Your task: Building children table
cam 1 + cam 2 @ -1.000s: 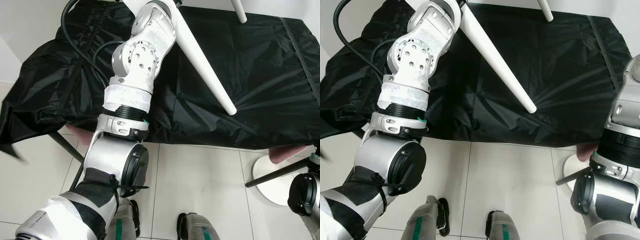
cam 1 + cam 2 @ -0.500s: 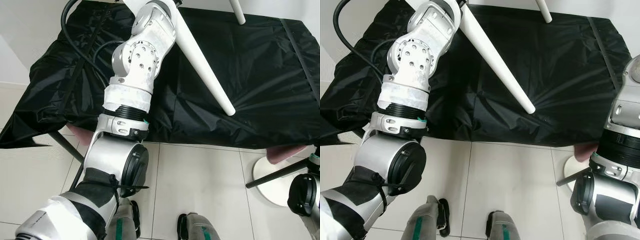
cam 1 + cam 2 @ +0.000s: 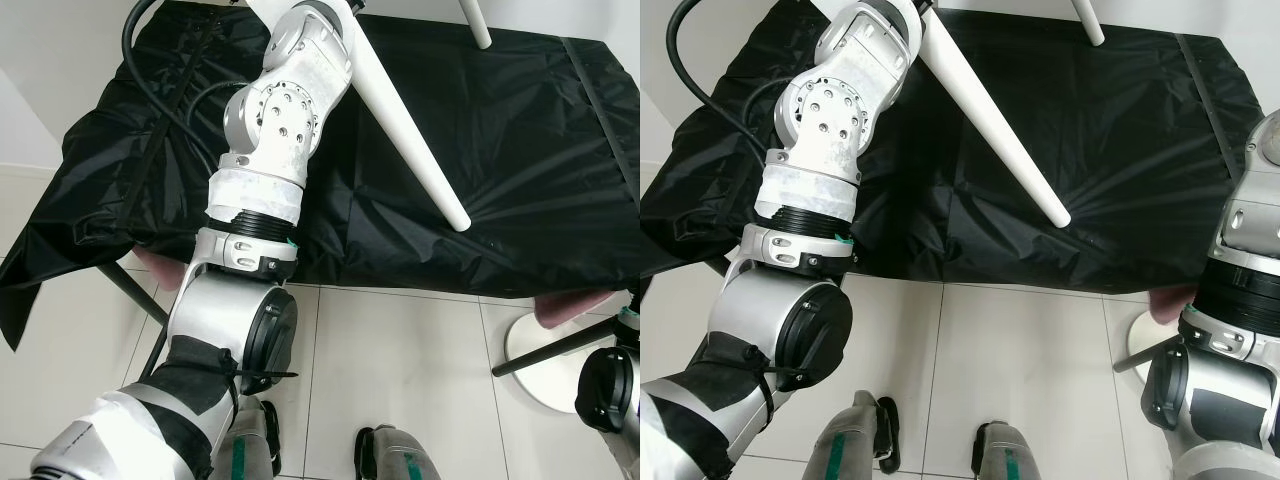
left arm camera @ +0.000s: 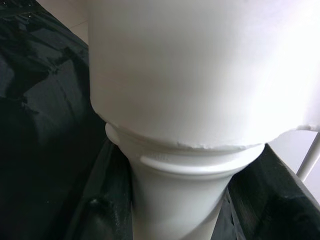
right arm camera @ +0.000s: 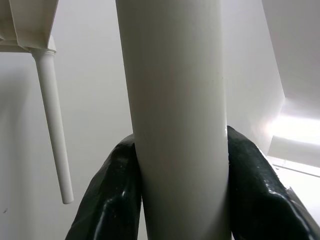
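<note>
A long white tapered table leg slants over the black cloth-covered table, its thin tip low near the front edge. My left arm reaches up to its thick end. My left gripper is shut on that leg just below a collar and a wider white part, with a black finger on each side. My right gripper is shut on a second white leg. Beyond it stand another thin white leg and a white tabletop corner.
The black cloth hangs over the table's front and left edges, with a loose flap at the left. A dark table strut stands under it. A round white base with a dark rod sits on the tiled floor at the right, under something pink.
The loose left flap of the black cloth has swung and now hangs lower. Both arms and the white legs hold still.
</note>
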